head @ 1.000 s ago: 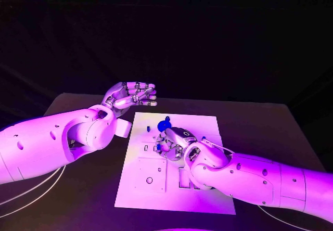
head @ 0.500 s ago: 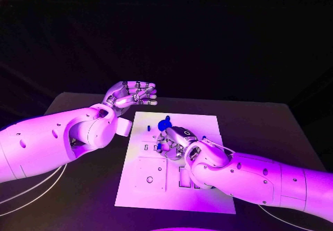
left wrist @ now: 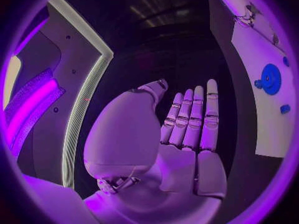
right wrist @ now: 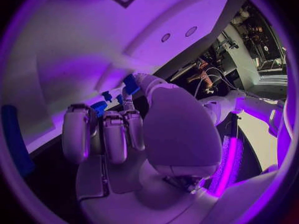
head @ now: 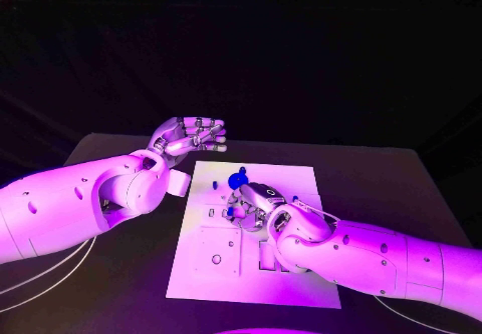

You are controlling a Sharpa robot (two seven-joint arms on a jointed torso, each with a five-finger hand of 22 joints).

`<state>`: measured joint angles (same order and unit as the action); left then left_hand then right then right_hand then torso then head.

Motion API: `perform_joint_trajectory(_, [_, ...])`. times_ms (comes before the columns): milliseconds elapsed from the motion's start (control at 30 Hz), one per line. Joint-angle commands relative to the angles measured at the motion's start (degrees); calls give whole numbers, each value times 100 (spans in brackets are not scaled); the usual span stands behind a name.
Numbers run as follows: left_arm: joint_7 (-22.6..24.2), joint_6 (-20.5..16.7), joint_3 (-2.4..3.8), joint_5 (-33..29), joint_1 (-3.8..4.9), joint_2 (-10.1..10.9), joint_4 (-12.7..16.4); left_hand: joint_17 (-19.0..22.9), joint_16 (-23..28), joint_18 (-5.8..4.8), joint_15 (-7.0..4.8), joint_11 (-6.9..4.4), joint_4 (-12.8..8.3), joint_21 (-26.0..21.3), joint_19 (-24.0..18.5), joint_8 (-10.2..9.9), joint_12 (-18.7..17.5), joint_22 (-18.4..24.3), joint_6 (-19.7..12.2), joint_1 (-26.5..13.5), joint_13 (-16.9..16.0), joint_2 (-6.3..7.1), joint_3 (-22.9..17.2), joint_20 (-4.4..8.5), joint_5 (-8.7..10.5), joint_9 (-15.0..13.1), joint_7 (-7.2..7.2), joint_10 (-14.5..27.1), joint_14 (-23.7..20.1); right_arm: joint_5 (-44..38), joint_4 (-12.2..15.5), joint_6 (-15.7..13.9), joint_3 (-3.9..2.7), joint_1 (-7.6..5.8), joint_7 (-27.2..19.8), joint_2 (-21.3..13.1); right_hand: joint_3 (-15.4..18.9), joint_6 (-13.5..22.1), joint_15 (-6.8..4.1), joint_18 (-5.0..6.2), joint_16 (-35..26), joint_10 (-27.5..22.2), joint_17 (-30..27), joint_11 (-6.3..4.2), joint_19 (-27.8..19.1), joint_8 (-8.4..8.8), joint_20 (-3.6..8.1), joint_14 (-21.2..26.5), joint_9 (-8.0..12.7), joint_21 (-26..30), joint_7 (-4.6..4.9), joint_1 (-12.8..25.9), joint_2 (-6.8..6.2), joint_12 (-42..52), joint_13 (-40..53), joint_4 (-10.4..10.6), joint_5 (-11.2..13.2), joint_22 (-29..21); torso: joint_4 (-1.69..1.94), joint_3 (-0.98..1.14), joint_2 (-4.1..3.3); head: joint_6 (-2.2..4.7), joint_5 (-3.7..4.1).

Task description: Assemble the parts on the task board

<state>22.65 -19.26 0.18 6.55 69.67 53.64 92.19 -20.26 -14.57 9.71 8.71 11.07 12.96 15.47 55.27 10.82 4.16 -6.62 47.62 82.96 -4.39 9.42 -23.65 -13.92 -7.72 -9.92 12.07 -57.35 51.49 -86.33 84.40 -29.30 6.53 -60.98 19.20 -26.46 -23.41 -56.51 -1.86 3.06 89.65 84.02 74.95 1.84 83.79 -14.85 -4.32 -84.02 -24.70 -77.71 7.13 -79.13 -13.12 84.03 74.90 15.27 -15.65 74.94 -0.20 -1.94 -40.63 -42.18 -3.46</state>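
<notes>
Right hand (head: 251, 204) is held fingers-down above the board (head: 291, 278), pinching a small blue part (right wrist: 131, 84) at its fingertips. A blue disc (head: 238, 180) stands just beyond. Left hand (head: 188, 137) hovers off the board's far corner, released, fingers extended.

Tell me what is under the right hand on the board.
The right hand is held over the middle of the board. Small blue parts show at its fingers; whether they are held or seated in the board is covered.
</notes>
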Motion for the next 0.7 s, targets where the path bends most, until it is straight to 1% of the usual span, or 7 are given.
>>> perform_joint_trajectory(33, [28, 63, 2, 27, 1, -10, 2, -5, -17, 70, -20, -7, 33, 28, -11, 39, -13, -10, -33, -40, 1, -28, 5, 5, 26, -5, 201, -25, 1, -14, -4, 0, 5, 11, 14, -2, 36, 72, 39, 5, 29, 147, 1492, 65, -57, 26, -18, -594, 15, 54, 8, 107, -30, -72, 949, 72, -13, 574, -2, -2, -1, 3, 6])
perform_joint_trajectory(267, [29, 70, 2, 27, 1, -10, 4, -5, -17, 70, -20, -7, 33, 28, -11, 39, -13, -10, -33, -40, 1, -28, 5, 5, 26, -5, 201, -25, 1, 4, -2, -33, 5, 11, -1, -9, 120, 126, 55, 16, 17, 70, 1462, 83, -80, 42, -35, -587, 29, 108, 27, 180, -82, -185, 857, 87, -8, 542, 5, -2, -4, 4, 9])
perform_joint_trajectory(400, [28, 69, 1, 27, 1, -8, 2, -5, -17, 70, -20, -7, 33, 28, -11, 39, -13, -10, -33, -40, 1, -28, 5, 5, 26, -5, 201, -25, 1, 46, 2, -62, 6, 11, -25, -16, 273, 292, 94, 31, -1, -63, 1421, 129, -113, 131, -70, -577, 81, 187, 79, 293, -126, -382, 697, 121, -14, 497, 4, -5, 1, 0, 6])
perform_joint_trajectory(533, [28, 70, 1, 27, 1, -9, 2, -12, -17, 68, -19, -5, 33, 31, -11, 39, -16, -11, -36, -39, 2, -31, 4, 5, 25, -6, 202, -25, -2, 71, 6, -94, 6, 11, -45, -25, 448, 397, 115, 47, -20, -166, 1378, 151, -145, 199, -94, -566, 122, 269, 102, 428, -116, -541, 565, 135, -20, 450, 2, -7, 1, 18, 6])
perform_joint_trajectory(700, [28, 73, 0, 27, 1, -8, 4, -12, -17, 68, -19, -5, 33, 31, -11, 39, -16, -11, -36, -39, 2, -31, 4, 5, 25, -6, 202, -25, -2, 84, 19, -160, 7, 11, -66, -37, 500, 428, 120, 51, -26, -193, 1364, 157, -152, 219, -99, -562, 134, 290, 108, 448, -110, -581, 530, 135, -22, 438, -2, -4, -2, 27, 5])
